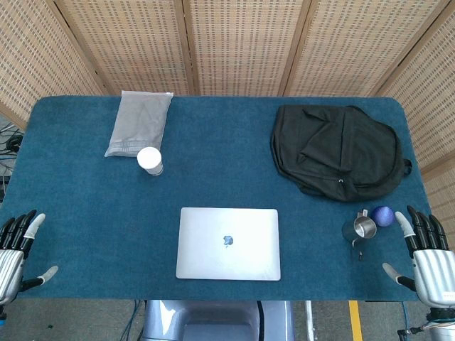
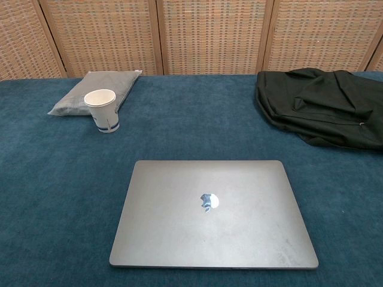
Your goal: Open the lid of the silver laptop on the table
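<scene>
Closed and flat, the silver laptop [image 2: 212, 212] lies at the surface's [image 1: 85, 213] 6 o'clock edge. Left hand [image 1: 15, 250] and right hand [image 1: 425, 254] flank it, fingers spread, holding nothing.

No readable words or numbers are showing anywhere; only a logo mark is sitting on the laptop [image 2: 212, 212] lid, and the paper cup's [image 2: 103, 109] print is blurring.

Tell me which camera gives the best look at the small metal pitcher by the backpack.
The head view. Only it shows the metal pitcher, standing upright on the table beside a blue ball, just below the black backpack and near the right hand. The chest view leaves the pitcher out of frame.
</scene>
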Robot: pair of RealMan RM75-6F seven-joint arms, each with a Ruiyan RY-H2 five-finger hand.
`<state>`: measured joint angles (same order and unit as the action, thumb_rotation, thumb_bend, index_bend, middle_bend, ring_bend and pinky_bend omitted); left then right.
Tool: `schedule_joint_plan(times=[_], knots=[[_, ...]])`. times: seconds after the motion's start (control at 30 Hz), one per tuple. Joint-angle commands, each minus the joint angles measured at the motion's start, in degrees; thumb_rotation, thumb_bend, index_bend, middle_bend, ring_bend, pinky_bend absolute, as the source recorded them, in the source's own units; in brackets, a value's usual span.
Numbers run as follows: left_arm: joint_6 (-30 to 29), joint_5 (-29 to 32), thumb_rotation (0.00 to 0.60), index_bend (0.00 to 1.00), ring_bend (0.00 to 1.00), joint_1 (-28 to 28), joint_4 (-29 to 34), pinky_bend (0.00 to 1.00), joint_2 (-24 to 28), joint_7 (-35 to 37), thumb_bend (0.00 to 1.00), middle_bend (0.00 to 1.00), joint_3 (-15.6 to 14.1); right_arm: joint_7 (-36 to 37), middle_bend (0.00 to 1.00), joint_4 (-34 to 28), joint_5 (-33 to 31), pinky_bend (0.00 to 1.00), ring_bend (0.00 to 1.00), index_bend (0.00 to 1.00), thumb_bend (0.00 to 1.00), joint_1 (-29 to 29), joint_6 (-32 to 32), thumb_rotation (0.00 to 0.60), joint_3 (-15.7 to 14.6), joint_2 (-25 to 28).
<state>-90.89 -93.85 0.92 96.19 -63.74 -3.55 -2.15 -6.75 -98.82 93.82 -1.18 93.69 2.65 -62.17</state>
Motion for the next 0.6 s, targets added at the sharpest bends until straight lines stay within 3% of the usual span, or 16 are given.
schedule_joint_plan(times=[0.03, 0.37, 0.6], knots=[[-0.02, -0.03, 0.6, 0.0, 0.0, 0.01, 0.03, 0.0, 0.02, 0.01, 0.0, 0.0, -0.02, 0.06, 0.0, 0.04, 0.06, 0.0, 0.0, 0.0, 0.0, -0.04, 0.1, 0.6, -0.02, -0.02], [-0.73, 0.47, 0.6, 0.0, 0.0, 0.4, 0.87, 0.0, 0.18, 0.04, 0.01, 0.0, 0.26, 0.96, 0.0, 0.65, 3.01, 0.0, 0.0, 0.0, 0.0, 1.3, -2.33, 0.6, -1.69, -0.33], [-1.65, -0.19, 0.6, 0.0, 0.0, 0.72, 0.47, 0.0, 0.62, 1.7, 0.01, 0.0, 0.15, 0.62, 0.0, 2.24, 14.43, 0.0, 0.0, 0.0, 0.0, 6.83, -7.34, 0.6, -4.35, -2.83]])
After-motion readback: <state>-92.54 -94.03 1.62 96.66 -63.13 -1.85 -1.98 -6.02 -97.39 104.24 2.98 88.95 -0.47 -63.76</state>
